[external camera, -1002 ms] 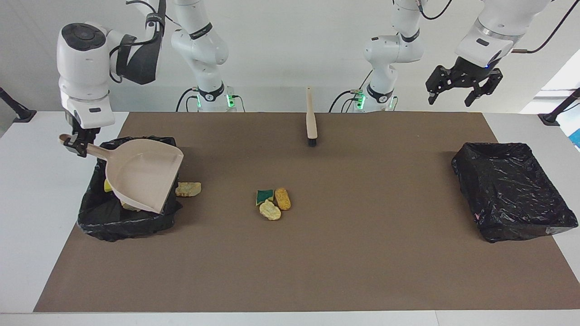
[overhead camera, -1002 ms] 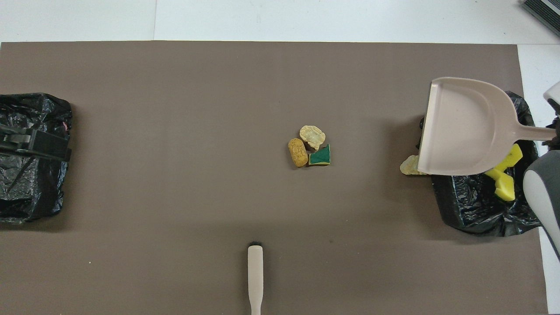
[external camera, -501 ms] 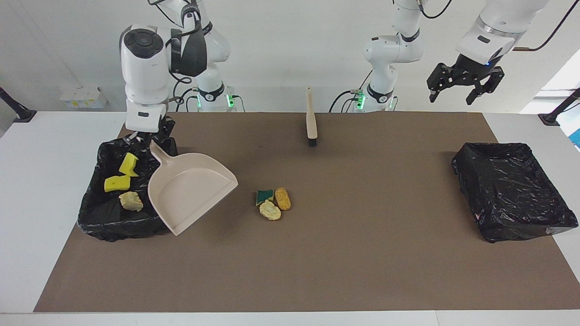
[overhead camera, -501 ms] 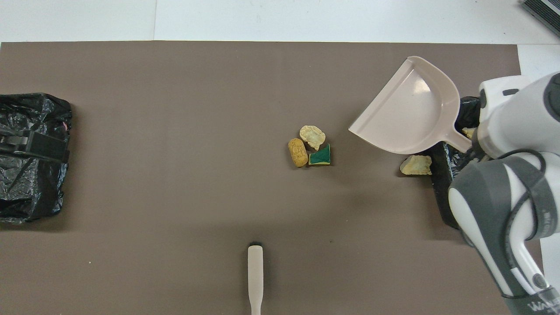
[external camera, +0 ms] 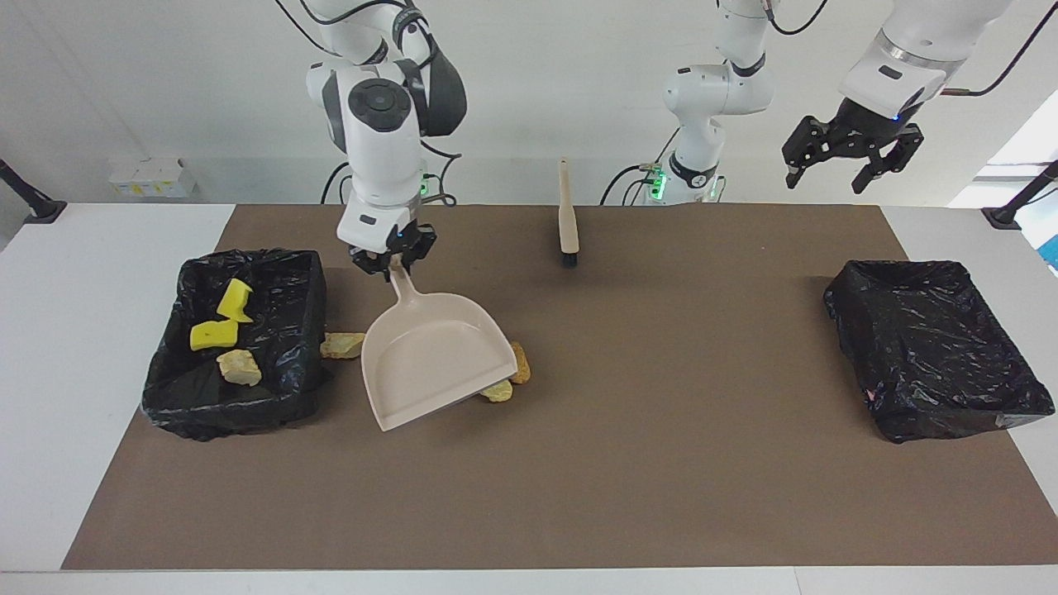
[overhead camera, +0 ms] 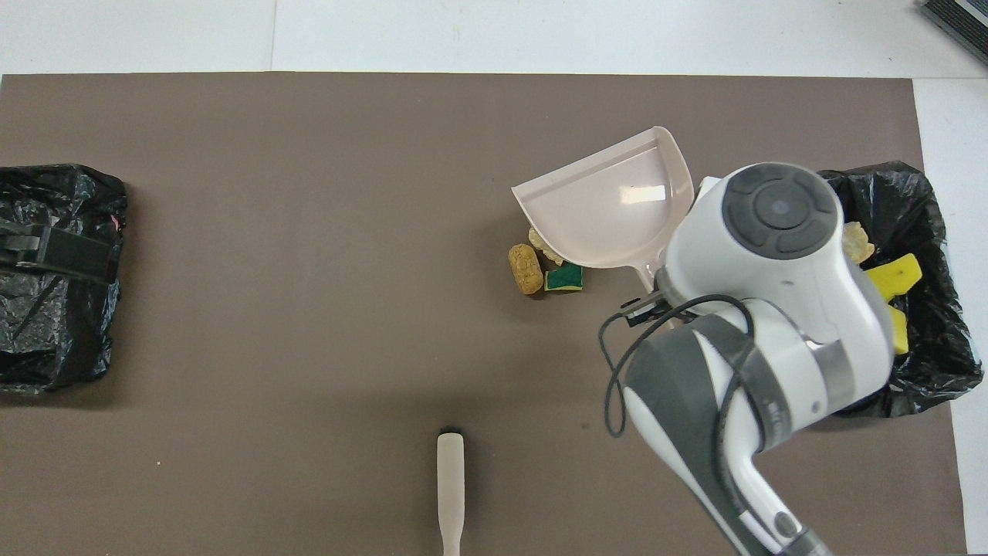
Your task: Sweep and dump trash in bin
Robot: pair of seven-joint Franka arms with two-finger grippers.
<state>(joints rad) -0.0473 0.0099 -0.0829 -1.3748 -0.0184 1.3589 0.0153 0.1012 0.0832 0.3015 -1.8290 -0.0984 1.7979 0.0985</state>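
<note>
While the dustpan (external camera: 434, 355) is gripped by the right gripper (external camera: 392, 263) over trash (overhead camera: 527, 268) mid-mat | more trash lies in the bin (external camera: 285, 330) | left gripper (external camera: 851, 157) held spread, raised | no writing legible.

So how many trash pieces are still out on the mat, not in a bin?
4: a tan chunk beside the filled bin, plus orange-brown, green-topped and pale pieces clustered under the dustpan; it may hide more.

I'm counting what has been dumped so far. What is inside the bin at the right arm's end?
The black-lined bin holds two bright yellow chunks and one pale tan chunk. In the overhead view the right arm covers part of it.
</note>
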